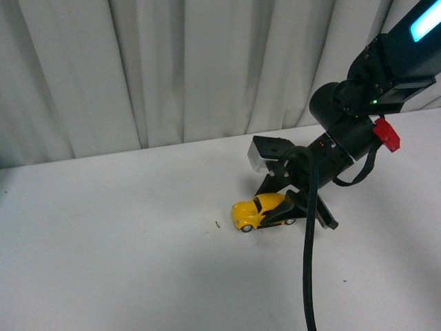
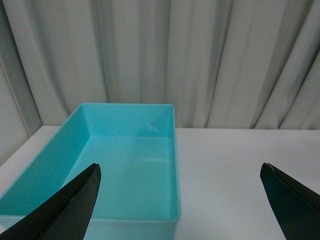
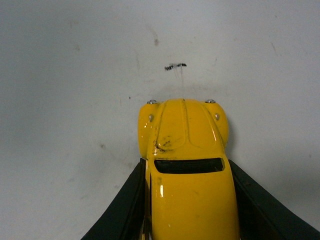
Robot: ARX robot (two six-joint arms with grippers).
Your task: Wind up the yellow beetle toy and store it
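We find the yellow beetle toy (image 1: 262,212) standing on its wheels on the white bench (image 1: 103,248), right of the middle in the front view, with its rounded nose turned to the robot's left. The right arm reaches down to it from the right, and the right fingers (image 1: 324,217) straddle the car's rear half, one on the side nearer the camera and one on the far side.

The right wrist view looks along the roof of the yellow beetle toy (image 3: 186,165) toward its hood. There the right fingers (image 3: 127,205) lie flat against both flanks, pinching the car between them. The hood and headlights stick out past the tips. The yellow paint just ahead of the dark window is scuffed. A small black mark (image 3: 175,66) lies on the bench a little beyond the nose, apart from it, and we see it in the front view too (image 1: 218,224).

A black cable (image 1: 308,276) hangs from the right arm toward the lower edge of the front view. A pale curtain (image 1: 172,69) closes off the back.

In the left wrist view the left fingers (image 2: 70,205) are spread wide with nothing between them. Beyond them a teal bin (image 2: 55,160) sits on the bench against the curtain, and we see nothing inside it.
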